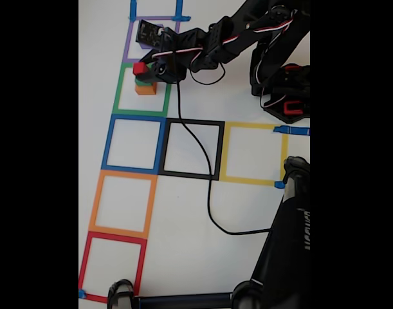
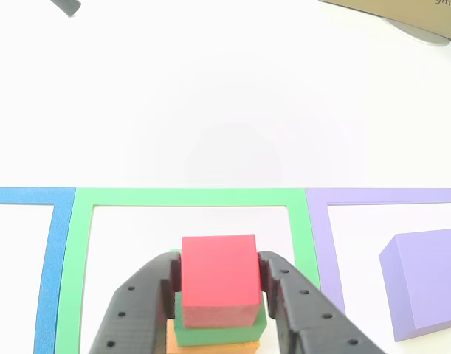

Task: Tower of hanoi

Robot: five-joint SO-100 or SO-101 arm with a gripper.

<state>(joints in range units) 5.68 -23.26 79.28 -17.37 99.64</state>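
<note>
In the green square (image 2: 303, 243), gripper (image 2: 219, 284) clamps the red block (image 2: 218, 280) atop the green block (image 2: 218, 333) and orange block (image 2: 210, 346), smallest on top; purple block (image 2: 424, 284) sits right.

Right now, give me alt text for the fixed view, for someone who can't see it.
A black robot arm's gripper closes on a red block topping a green block and orange block inside a green tape square. More coloured tape squares line the white table.

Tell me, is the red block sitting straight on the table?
No. In the other view the red block sits on a green block, itself on an orange one.
</note>
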